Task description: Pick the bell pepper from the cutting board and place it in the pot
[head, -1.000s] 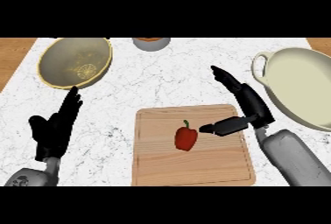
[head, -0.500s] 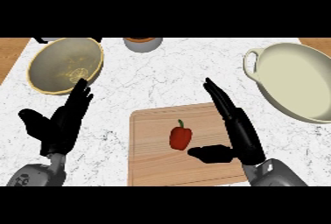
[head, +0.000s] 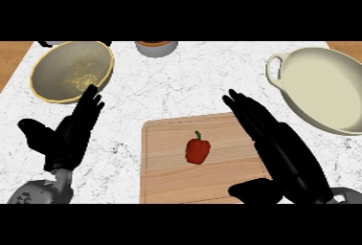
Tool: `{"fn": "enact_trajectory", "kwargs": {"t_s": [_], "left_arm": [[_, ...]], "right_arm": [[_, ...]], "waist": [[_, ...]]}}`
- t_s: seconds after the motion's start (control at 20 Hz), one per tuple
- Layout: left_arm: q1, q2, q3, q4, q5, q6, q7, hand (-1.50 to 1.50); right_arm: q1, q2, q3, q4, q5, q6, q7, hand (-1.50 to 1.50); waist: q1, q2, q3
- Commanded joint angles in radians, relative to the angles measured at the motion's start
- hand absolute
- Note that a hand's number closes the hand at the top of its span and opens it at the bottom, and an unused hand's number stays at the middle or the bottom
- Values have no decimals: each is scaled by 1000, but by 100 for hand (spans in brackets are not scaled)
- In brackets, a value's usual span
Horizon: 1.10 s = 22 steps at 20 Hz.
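As the bell pepper point(head: 197, 151) lies untouched near the middle of the cutting board point(head: 167, 178), we record the pick as not yet made. The pepper sits just to the left of the right hand point(head: 283, 148), about level with its palm. Its long axis runs away from the robot, stem at the far end, roughly in line with that hand's fingers. The right hand is open, fingers straight and pointing away, holding nothing. The left hand point(head: 67, 139) rests open beyond the board's left edge, well apart from the pepper, so the right hand is plainly the nearer. In our judgement the coming move is a short leftward closure onto the pepper. The pot point(head: 322, 91) sits at the far right, off the board, and we see nothing in it. A bowl point(head: 71, 72) at the far left shows only faint marks inside. A small vessel point(head: 155, 48) at the far edge is cut off, contents undetermined
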Motion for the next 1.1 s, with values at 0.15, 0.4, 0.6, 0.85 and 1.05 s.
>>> {"fn": "enact_trajectory", "kwargs": {"t_s": [0.15,0.4,0.6,0.85,1.05], "left_arm": [[-71,-3,6,0,-13,9,69,0],[4,-10,9,-16,-14,-34,8,0],[-14,-34,15,19,-26,-40,-5,0],[-19,-15,43,14,-5,-69,23,0],[8,-16,48,-43,-8,-56,48,0]], "right_arm": [[-197,93,23,-28,-107,281,447,-150],[-245,191,9,-3,-137,333,615,-150],[-288,238,-19,91,-155,352,620,-150],[-283,243,4,182,-181,406,608,-150],[-209,247,85,169,-99,375,637,-150]], "waist": [[30,12,1],[29,12,3],[26,14,3],[29,14,3],[25,10,4]]}}
